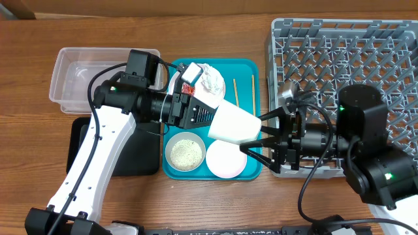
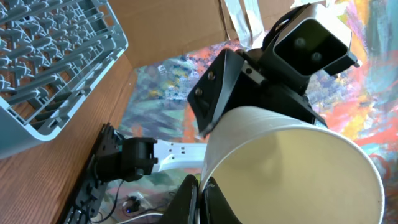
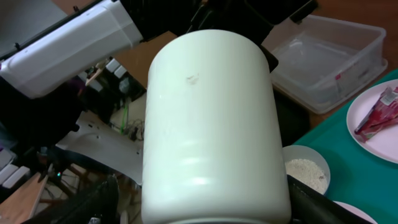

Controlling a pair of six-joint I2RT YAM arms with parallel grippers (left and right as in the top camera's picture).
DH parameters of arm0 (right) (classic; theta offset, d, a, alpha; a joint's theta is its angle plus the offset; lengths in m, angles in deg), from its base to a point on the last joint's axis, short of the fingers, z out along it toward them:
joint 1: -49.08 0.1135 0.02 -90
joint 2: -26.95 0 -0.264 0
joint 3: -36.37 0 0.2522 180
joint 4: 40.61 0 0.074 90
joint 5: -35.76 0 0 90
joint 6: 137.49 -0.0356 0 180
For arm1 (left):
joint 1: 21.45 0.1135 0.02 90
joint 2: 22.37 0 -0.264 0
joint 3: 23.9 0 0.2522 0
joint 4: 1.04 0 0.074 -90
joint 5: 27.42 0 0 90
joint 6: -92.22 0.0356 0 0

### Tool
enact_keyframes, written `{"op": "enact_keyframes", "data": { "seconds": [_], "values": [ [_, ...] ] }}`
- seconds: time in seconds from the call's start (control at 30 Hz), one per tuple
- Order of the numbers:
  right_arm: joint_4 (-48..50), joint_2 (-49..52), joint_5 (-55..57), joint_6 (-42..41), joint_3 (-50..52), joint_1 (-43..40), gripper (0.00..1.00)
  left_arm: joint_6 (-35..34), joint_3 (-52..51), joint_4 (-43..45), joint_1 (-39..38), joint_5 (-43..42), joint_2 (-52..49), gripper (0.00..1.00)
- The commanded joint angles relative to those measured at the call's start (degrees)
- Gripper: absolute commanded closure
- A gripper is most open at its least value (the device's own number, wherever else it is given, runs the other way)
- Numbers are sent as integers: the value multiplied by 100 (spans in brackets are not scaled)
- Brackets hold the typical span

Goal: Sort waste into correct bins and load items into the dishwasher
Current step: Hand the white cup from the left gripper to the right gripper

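Left pincer is clamping the white cup by its rim and holding it sideways above the teal tray's right half. Right pincer is gaping wide, straddling the cup; contact unclear. Risk: left letting go before right is gripping, with the cup dropping onto the pink plate in the tray. Brown wooden table is carrying everything. Cardboard and painted sheet are showing beyond.

White cup tilted sideways, aloft; rice bowl, pink plate below; chopsticks parallel nearby; grey rack right.
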Motion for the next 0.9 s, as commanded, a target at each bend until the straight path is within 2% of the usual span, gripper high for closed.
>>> {"op": "enact_keyframes", "data": {
  "seconds": [0.0, 0.17, 0.2, 0.27, 0.33, 0.47, 0.53, 0.7, 0.73, 0.77, 0.83, 0.87],
  "values": [
    [72, 68, -79, 31, -125, 170, 21, 170, 59, 31, -39, -44, -44, 96],
    [125, 146, 83, -2, -125, 153, 30, 170, 59, 26, -39, -42, -44, 96],
    [179, 146, 90, -2, -125, 155, 30, 170, 59, 26, -42, -35, -44, 96],
    [310, 146, 85, -7, -127, 155, 19, 170, 59, 26, -66, -20, -44, 96],
    [413, 146, 87, -26, -127, 155, 18, 173, 59, 26, -114, -9, -44, 96],
    [481, 146, 81, -26, -127, 155, 27, 195, 59, 39, -240, -2, -44, 96],
    [455, 146, 79, -28, -127, 155, 36, 192, 59, 55, -264, -2, -44, 96],
    [345, 146, 103, -24, -127, 149, 38, 190, 59, 151, -258, -2, -46, 96],
    [297, 146, 175, -26, -127, 136, 38, 188, 59, 188, -258, -2, -44, 91],
    [247, 144, 245, -26, -127, 114, 39, 190, 59, 203, -251, -2, -44, 76],
    [48, 79, 505, -26, -127, -15, 41, 188, 59, 219, -216, -2, -44, 39],
    [-55, 37, 603, -26, -127, -101, 42, 188, 59, 219, -188, -2, -44, 0]
  ]
}}
